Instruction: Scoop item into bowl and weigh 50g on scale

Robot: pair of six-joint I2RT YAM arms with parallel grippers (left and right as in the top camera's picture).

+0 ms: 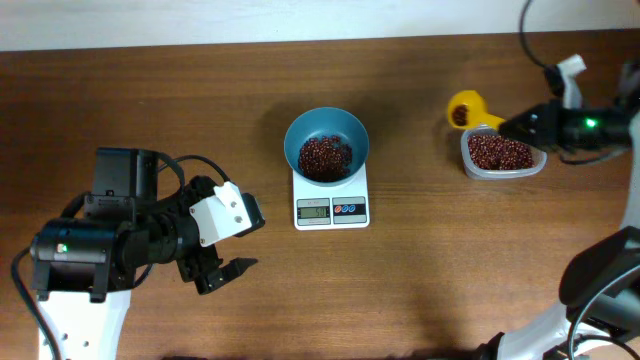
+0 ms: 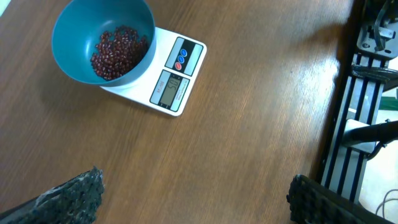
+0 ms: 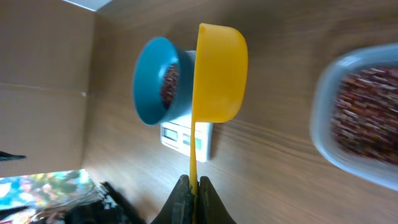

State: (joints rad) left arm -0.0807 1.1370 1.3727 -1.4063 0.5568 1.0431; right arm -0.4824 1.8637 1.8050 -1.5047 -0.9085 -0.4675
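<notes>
Yellow scoop [image 3: 217, 71] could tip and spill beans [image 1: 498, 152]
The right gripper [image 3: 193, 186] pinches only the thin handle [image 3: 193, 149]; a twist drops beans short of the teal bowl [image 3: 149, 81] ahead. The left gripper [image 2: 196, 190] has its fingers [image 2: 74, 196] apart.

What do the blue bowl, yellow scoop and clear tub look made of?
Round teal-blue bowl: probably plastic, smooth matte, even colour, no glare.
Yellow scoop with thin handle: plastic, slightly glossy, thin moulded wall.
Clear rounded tub: likely translucent plastic, pale see-through rim.

Teal-blue bowl [image 1: 326, 138] of dark red-brown beans [image 1: 323, 156]; white scale [image 1: 331, 202]; yellow scoop [image 1: 467, 108]; brown wood-grain tabletop [image 1: 420, 280].
</notes>
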